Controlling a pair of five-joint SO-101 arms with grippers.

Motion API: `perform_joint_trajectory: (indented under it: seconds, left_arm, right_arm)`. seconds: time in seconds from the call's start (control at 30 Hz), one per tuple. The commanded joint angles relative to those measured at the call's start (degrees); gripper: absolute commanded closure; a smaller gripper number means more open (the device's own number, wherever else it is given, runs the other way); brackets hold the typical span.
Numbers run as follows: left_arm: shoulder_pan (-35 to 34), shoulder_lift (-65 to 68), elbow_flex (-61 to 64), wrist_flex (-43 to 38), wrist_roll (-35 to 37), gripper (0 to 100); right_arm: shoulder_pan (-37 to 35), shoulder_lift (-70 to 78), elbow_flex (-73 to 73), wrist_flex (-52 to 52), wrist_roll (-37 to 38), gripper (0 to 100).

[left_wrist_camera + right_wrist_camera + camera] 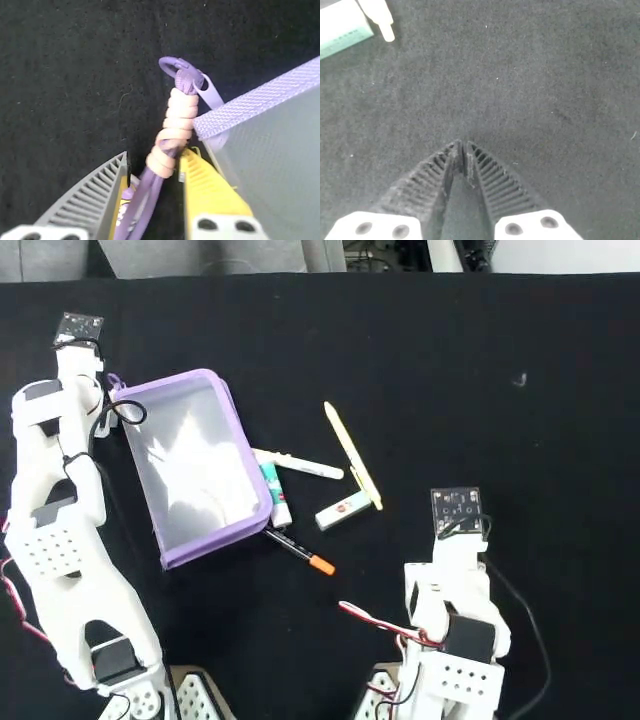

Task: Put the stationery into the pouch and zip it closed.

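There are one purple pouch point(195, 465), three pens point(300, 465) point(352, 455) point(300, 551), one teal tube point(275, 495), one small white stick point(343, 510) and two robot arms point(60, 530) point(455, 620).

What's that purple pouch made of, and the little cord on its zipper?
The pouch seems to be frosted, slightly glossy soft plastic, judging by the glare on its walls; its purple edging shows a woven fabric texture. The pull cord looks like pale pink matte textile cord, wound in coils around a purple strand.
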Motion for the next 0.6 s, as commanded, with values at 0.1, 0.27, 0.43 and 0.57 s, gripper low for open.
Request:
perform_joint_trajectory:
  seconds: [0.1, 0.27, 0.43, 0.57]
  left_arm:
    - [0.40, 0.00, -2.33, 0.00, 0.53, 96]
    - [0.92, -0.09, -9.10, 9.49, 0.62, 97]
    - [4.35, -0.26, -25.45, 28.04, 0.79, 97]
    - [9.80, -2.02, -41.71, 45.19, 0.97, 97]
  right_arm:
    - [0.88, -3.65, -0.22, 0.26, 0.09, 98.6]
    - [0.88, -3.65, -0.22, 0.26, 0.09, 98.6]
    - [0.88, -3.65, -0.22, 0.26, 0.09, 98.6]
    - [0.88, -3.65, -0.22, 0.26, 0.09, 98.6]
